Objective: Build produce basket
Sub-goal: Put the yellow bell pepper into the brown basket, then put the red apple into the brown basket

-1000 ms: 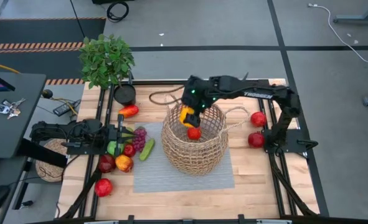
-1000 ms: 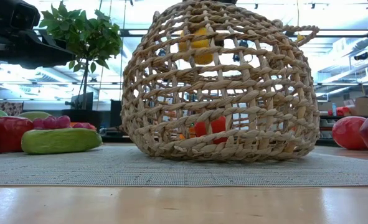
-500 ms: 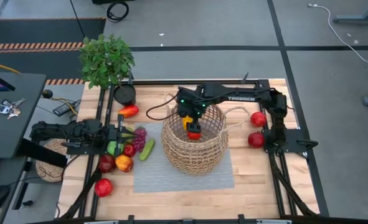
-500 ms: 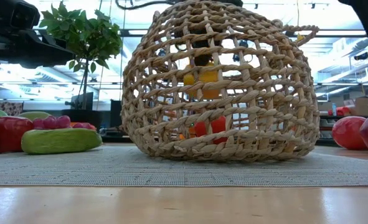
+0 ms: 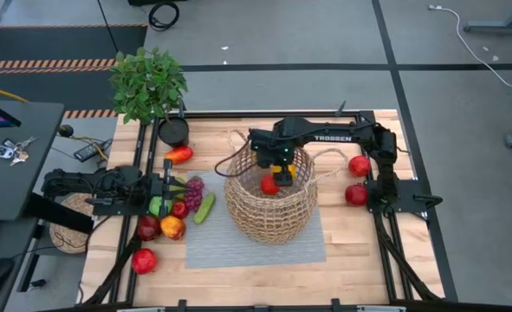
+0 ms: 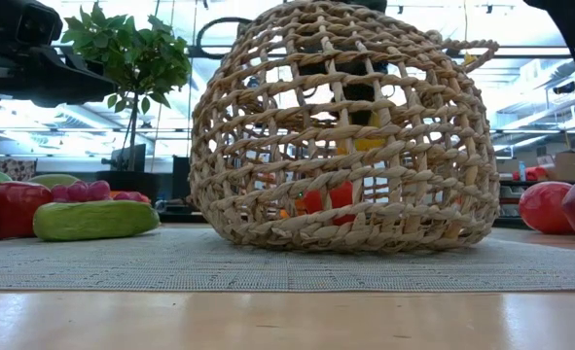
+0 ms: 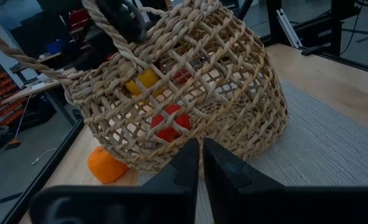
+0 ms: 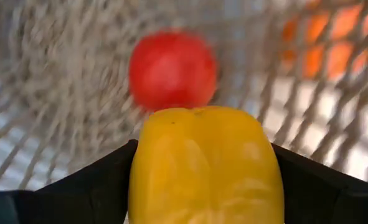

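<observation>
The tan wicker basket [image 5: 271,208] stands with its base on a grey mat [image 5: 238,247]. My right gripper [image 5: 281,166] reaches down into it, shut on a yellow pepper [image 8: 202,165], seen through the weave in the low view [image 6: 367,144]. A red apple [image 8: 172,70] lies on the basket's bottom below the pepper. My left gripper [image 7: 200,167] rests shut at the table's left, touching nothing. More produce lies left of the basket: grapes [image 5: 193,185], a cucumber [image 5: 204,208], a red-orange pepper [image 5: 178,154] and apples [image 5: 147,228]. My right gripper pinches the yellow pepper by its two opposite sides [image 8: 141,171] between its two fingers [image 8: 90,183]. The fingers come from above, pointing down into the basket. The pepper hangs clear inside the basket, above the red apple.
Two red apples [image 5: 358,165] [image 5: 356,195] lie right of the basket. An orange [image 7: 106,165] sits outside the basket's wall. A potted plant [image 5: 149,82] and a black pot [image 5: 174,130] stand at the far left corner. The mat's near part lies bare.
My right gripper has gone down through the basket's mouth with the yellow pepper and tipped until it points down. The pepper has sunk from near the rim to the middle of the basket. The gripper has stayed shut on it.
</observation>
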